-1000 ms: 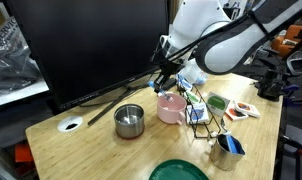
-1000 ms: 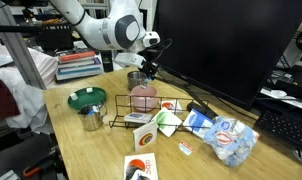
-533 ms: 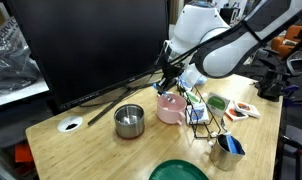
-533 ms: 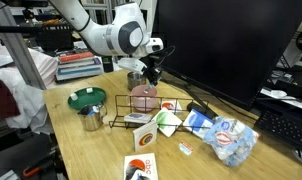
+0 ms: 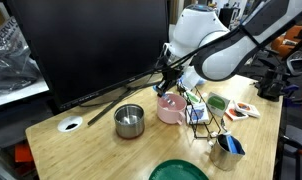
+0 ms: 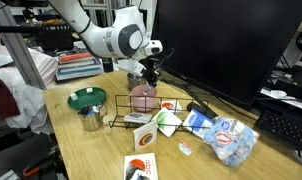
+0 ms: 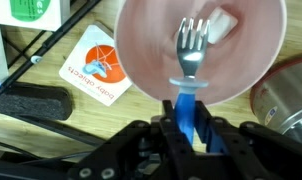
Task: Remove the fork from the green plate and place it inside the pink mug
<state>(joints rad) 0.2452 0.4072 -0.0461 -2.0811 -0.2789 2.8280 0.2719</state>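
Observation:
In the wrist view my gripper (image 7: 186,118) is shut on the blue handle of the fork (image 7: 191,55). The fork's metal tines hang over the open mouth of the pink mug (image 7: 151,50), straight below. In both exterior views the gripper (image 5: 169,78) (image 6: 147,74) hovers just above the pink mug (image 5: 171,108) (image 6: 142,97). The dark green plate (image 6: 88,98) sits apart from the mug, at the table's edge (image 5: 179,171); nothing shows on it.
A steel pot (image 5: 129,121) stands beside the mug and shows at the wrist view's edge (image 7: 291,95). A black wire rack (image 6: 141,118), a small metal cup (image 5: 229,150), cards (image 7: 93,68) and packets (image 6: 226,138) lie around. A large black monitor (image 5: 81,45) stands behind.
The gripper with the fork has shifted slightly toward the mug and now sits directly over it. Nothing else has moved.

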